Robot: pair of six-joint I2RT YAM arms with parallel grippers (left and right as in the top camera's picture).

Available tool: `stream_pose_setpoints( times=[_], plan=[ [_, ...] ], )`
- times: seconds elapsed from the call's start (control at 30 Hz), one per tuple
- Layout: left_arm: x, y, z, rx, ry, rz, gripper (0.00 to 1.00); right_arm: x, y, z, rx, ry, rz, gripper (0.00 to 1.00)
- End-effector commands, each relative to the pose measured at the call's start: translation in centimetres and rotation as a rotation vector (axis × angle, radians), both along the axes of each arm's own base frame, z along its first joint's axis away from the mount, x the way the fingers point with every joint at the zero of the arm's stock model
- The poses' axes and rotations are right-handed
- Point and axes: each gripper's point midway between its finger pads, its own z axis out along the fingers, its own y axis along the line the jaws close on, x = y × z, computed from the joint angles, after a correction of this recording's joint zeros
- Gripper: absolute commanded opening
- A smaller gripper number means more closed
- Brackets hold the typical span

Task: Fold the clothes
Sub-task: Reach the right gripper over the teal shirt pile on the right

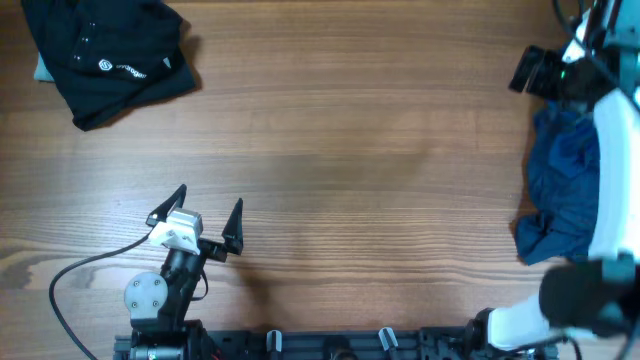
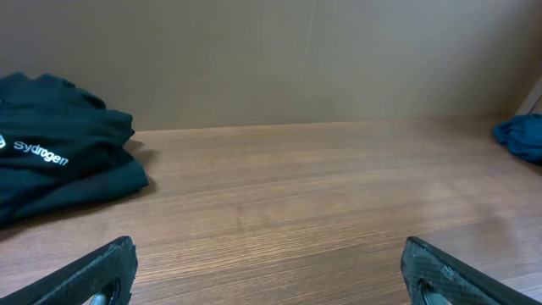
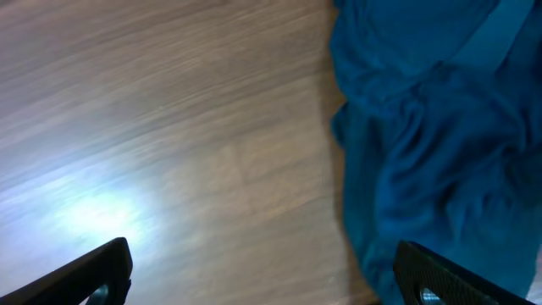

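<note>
The left arm (image 1: 165,275) sits low at the near edge of the table (image 1: 350,150), on the table's left half. It is bent up short and points toward the far side of the table. The left gripper (image 1: 211,196) hangs well above the wood. Its two fingers (image 2: 106,267) are black and spread wide like a V, with nothing between them. A black cable (image 1: 70,275) curls on the table beside this arm.

The right arm (image 1: 610,170) is white and black. It reaches from the near right corner of the table, along the table's right edge, toward the far side. On the way it passes over the blue clothes (image 1: 560,185). The right gripper (image 3: 262,258) faces down at the table. Its fingers are wide apart too, and they grip nothing. Under it there is bare wood on one side and blue cloth on the other. One finger is over the cloth, but it does not touch it.

The blue clothes lie in a crumpled heap at the right edge of the table, full of bumps and creases. A dark garment (image 1: 110,55) with small white letters lies in the far left corner of the table. It is a soft pile, well apart from both grippers.
</note>
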Motion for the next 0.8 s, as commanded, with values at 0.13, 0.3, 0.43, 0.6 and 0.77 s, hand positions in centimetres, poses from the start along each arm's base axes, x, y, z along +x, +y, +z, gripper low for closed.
stream_pose_setpoints(
  times=[0.13, 0.3, 0.43, 0.6, 0.77],
  plan=[
    [0.0, 0.3, -0.1, 0.015, -0.004, 0.015, 1.0, 0.8, -7.8, 0.3, -0.251, 0.027, -0.119, 1.0],
    [0.0, 0.3, -0.1, 0.015, -0.004, 0.015, 1.0, 0.3, -11.0, -3.0, -0.233, 0.11, -0.143, 1.0],
    [0.0, 0.3, -0.1, 0.015, -0.004, 0.015, 1.0, 0.1, -12.7, -5.9, -0.2, 0.166, -0.168, 1.0],
    [0.0, 0.3, -0.1, 0.015, -0.004, 0.015, 1.0, 0.0, -13.9, -9.4, -0.179, 0.237, -0.182, 1.0],
    [0.0, 0.3, -0.1, 0.015, -0.004, 0.015, 1.0, -0.5, -14.7, -12.0, -0.194, 0.313, -0.195, 1.0]
  ],
)
